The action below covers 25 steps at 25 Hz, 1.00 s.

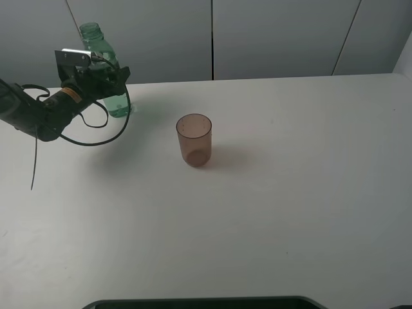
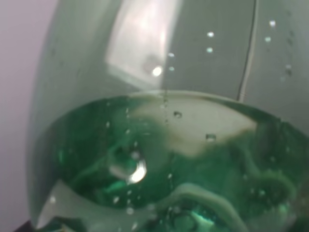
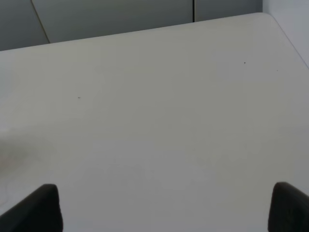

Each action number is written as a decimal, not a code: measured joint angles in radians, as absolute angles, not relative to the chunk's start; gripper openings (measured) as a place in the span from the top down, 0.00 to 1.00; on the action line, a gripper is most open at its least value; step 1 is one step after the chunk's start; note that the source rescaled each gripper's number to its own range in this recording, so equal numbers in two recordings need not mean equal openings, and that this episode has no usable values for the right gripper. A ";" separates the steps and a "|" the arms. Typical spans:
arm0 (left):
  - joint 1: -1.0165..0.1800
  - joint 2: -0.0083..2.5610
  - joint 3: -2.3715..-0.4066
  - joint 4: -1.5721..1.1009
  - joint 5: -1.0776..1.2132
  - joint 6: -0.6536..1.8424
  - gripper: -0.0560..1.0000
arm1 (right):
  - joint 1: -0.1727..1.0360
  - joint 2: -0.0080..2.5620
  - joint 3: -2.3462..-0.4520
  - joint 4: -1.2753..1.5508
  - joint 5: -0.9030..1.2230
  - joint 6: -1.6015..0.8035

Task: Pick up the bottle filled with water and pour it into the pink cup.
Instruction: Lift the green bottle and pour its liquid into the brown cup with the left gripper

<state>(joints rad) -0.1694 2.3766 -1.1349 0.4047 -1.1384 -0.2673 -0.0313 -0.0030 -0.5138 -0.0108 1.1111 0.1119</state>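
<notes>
A plain white matte tabletop [image 1: 302, 219] is filling most of the view, stretching back to a pale grey panelled wall [image 1: 277, 38]. Thin dark seams [image 1: 212, 38] are dividing that wall into flat panels, some running at a slant. Soft, even light is falling from above, leaving only faint, blurred shadows on the table. A dark rounded strip [image 1: 206, 301] is showing at the near edge.

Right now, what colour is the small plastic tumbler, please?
The small plastic tumbler is translucent brownish-pink; exterior high view shows it best.
</notes>
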 joint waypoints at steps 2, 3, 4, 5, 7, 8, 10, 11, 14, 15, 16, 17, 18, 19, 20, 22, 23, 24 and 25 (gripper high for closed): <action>-0.169 2.377 -1.135 0.408 -1.138 -0.282 0.92 | -0.031 -0.003 -0.514 -0.011 1.111 0.112; -0.169 2.377 -1.135 0.414 -1.138 -0.287 0.92 | -0.031 -0.003 -0.514 -0.011 1.111 0.112; -0.169 2.370 -1.135 0.425 -1.132 -0.295 0.92 | -0.031 -0.003 -0.514 -0.011 1.111 0.112; -0.169 2.366 -1.135 0.446 -1.120 -0.304 0.92 | -0.031 -0.003 -0.514 -0.011 1.111 0.112; -0.169 2.346 -1.135 0.499 -1.097 -0.317 0.94 | -0.031 -0.003 -0.514 -0.011 1.111 0.115; -0.169 2.332 -1.131 0.531 -1.078 -0.326 0.95 | -0.031 -0.003 -0.514 -0.011 1.111 0.115; -0.171 2.305 -1.129 0.587 -1.046 -0.363 0.95 | -0.031 -0.003 -0.514 -0.011 1.111 0.117; -0.171 2.287 -1.129 0.617 -1.032 -0.386 0.95 | -0.031 -0.003 -0.514 -0.011 1.111 0.117; -0.171 2.235 -1.129 0.690 -1.026 -0.413 0.95 | -0.031 -0.003 -0.514 -0.011 1.111 0.118; -0.171 2.216 -1.129 0.718 -1.026 -0.418 0.95 | -0.031 -0.003 -0.514 -0.011 1.111 0.118; -0.171 2.201 -1.129 0.747 -1.024 -0.425 0.95 | -0.031 -0.003 -0.514 -0.011 1.111 0.118; -0.171 2.184 -1.129 0.772 -1.024 -0.429 0.95 | -0.031 -0.003 -0.514 -0.011 1.111 0.118; -0.171 2.167 -1.129 0.804 -1.024 -0.431 0.95 | -0.031 -0.003 -0.514 -0.011 1.111 0.118; -0.171 2.152 -1.129 0.838 -1.024 -0.433 0.95 | -0.031 -0.003 -0.514 -0.011 1.111 0.118; -0.171 2.141 -1.129 0.865 -1.024 -0.435 0.95 | -0.031 -0.003 -0.514 -0.011 1.111 0.118; -0.171 2.117 -1.129 0.934 -1.024 -0.435 0.95 | -0.031 -0.003 -0.514 -0.011 1.111 0.118; -0.171 2.106 -1.129 0.968 -1.024 -0.435 0.95 | -0.031 -0.003 -0.514 -0.011 1.111 0.118; -0.171 2.102 -1.129 0.995 -1.024 -0.435 0.95 | -0.031 -0.003 -0.514 -0.011 1.111 0.118; -0.171 2.095 -1.129 1.027 -1.022 -0.435 0.95 | -0.031 -0.003 -0.514 -0.011 1.111 0.118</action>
